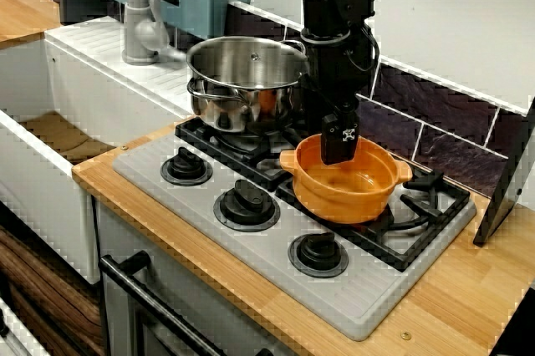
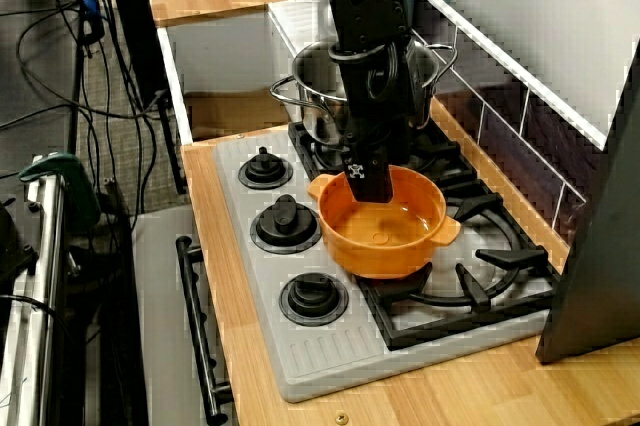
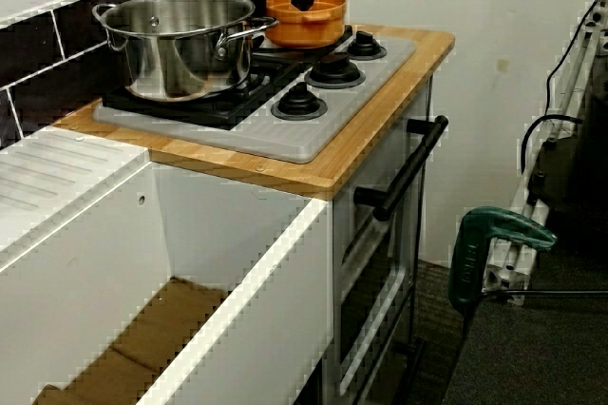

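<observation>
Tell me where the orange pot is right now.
In the front view, the orange pot sits on the black grate, picture-right of the steel pot, with the gripper at its rim.

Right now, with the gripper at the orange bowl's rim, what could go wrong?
The gripper is at one edge of the bowl, so a lift could tip it. The steel pot stands close beside the arm; a sideways swing might knock it. The bowl rests on the grate, whose bars could snag it if dragged.
</observation>
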Tool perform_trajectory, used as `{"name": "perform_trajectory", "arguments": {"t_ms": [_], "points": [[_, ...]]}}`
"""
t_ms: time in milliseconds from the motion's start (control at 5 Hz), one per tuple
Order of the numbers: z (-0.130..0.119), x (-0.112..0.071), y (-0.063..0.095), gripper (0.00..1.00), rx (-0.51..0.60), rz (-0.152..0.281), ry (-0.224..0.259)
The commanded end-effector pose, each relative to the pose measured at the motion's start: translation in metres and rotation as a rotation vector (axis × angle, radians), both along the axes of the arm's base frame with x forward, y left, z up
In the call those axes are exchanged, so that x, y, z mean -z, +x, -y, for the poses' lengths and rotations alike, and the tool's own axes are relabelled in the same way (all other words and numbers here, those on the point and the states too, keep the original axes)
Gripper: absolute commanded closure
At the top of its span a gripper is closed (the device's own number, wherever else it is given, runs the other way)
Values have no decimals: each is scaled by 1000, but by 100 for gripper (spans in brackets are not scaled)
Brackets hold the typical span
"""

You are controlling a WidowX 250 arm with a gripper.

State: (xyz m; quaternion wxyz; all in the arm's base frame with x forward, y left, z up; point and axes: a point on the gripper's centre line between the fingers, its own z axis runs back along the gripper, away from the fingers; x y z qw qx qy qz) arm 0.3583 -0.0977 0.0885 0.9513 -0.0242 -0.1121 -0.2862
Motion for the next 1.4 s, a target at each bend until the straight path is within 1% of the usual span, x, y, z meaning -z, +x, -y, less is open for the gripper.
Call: {"name": "perform_trajectory", "arguments": {"t_ms": [0, 200, 400, 600, 800, 1000, 1200], "points": [[-1, -17, 1, 0, 16, 28, -8], [1, -12, 4, 100, -2, -3, -18], [6, -8, 3, 100, 22, -28, -14], [10, -6, 3, 100, 21, -36, -11], [9, -7, 5, 100, 20, -32, -11], [2, -10, 7, 100, 21, -36, -31], [3, -32, 3, 100, 23, -14, -37]]}}
